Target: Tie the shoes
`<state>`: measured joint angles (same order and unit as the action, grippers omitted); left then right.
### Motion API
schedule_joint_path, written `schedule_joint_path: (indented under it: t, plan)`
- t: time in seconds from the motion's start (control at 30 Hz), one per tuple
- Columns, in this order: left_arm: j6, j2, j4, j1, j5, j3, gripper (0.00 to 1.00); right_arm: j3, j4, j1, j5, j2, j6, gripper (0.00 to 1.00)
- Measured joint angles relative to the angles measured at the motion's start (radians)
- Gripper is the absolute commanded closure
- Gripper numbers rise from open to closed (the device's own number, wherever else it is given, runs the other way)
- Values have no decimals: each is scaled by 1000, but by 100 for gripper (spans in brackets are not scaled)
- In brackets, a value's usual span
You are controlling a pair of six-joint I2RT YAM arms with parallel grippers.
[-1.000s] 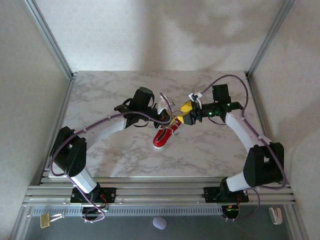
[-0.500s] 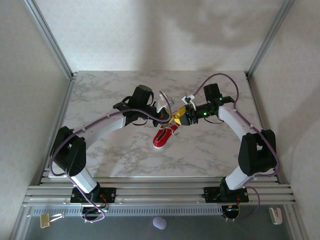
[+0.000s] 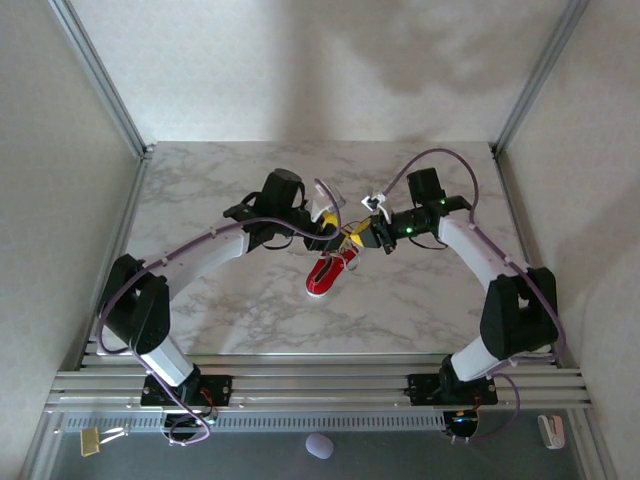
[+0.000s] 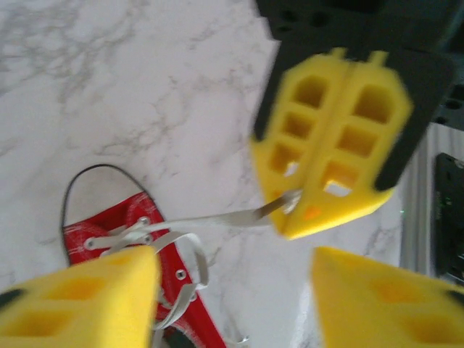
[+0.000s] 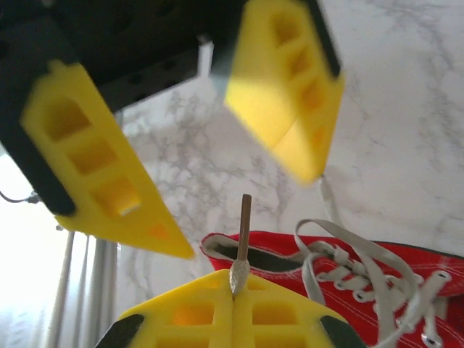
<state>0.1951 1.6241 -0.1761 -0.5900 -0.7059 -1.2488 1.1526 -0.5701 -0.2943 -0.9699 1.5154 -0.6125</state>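
Observation:
The small red sneaker [image 3: 326, 274] lies on the marble table [image 3: 220, 190], heel toward the near edge, white laces loose. My right gripper [image 3: 355, 240] is shut on the end of one white lace [image 4: 217, 217], which runs taut from the eyelets of the shoe [image 4: 109, 232] up to the right gripper's closed yellow tips [image 4: 301, 217]. In the right wrist view the lace's brown aglet [image 5: 244, 225] sticks up from the shut right gripper [image 5: 233, 281], above the shoe [image 5: 341, 301]. My left gripper [image 4: 233, 279] is open, its fingers [image 5: 94, 167] spread around that lace end without touching it.
Both arms meet above the shoe's toe at the table's middle. Metal frame posts [image 3: 110, 90] stand at the back corners and pale walls close in the sides. An aluminium rail [image 3: 320, 385] runs along the near edge.
My right gripper has come down and shut on the lace end between the left gripper's open fingers. The left gripper has edged slightly away from it. The shoe has stayed put.

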Motion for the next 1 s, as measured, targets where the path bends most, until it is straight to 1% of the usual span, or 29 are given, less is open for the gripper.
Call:
schedule_joint_path:
  t: [0.1, 0.17, 0.3, 0.4, 0.5, 0.6, 0.83, 1.0]
  plan:
    - [-55, -77, 58, 25, 82, 71, 26, -100, 105, -1, 69, -95, 29, 100]
    - [-89, -132, 94, 41, 141, 112, 26, -127, 143, -3, 117, -123, 27, 100]
    - [-152, -217, 162, 55, 261, 183, 26, -128, 171, -5, 225, -124, -41, 100]
    - [-191, -249, 205, 55, 311, 247, 26, -128, 174, -5, 317, -121, -109, 100]
    - [-222, -269, 229, 55, 336, 317, 26, -129, 185, -5, 395, -106, -179, 100]
    - [-242, -277, 239, 55, 342, 364, 26, -129, 193, -5, 440, -76, -242, 100]
    - [-279, -299, 278, 55, 360, 405, 27, -58, 149, -6, 539, 71, -375, 100]
    - [-299, -323, 315, 55, 382, 443, 27, -59, 132, -20, 611, 79, -463, 100]
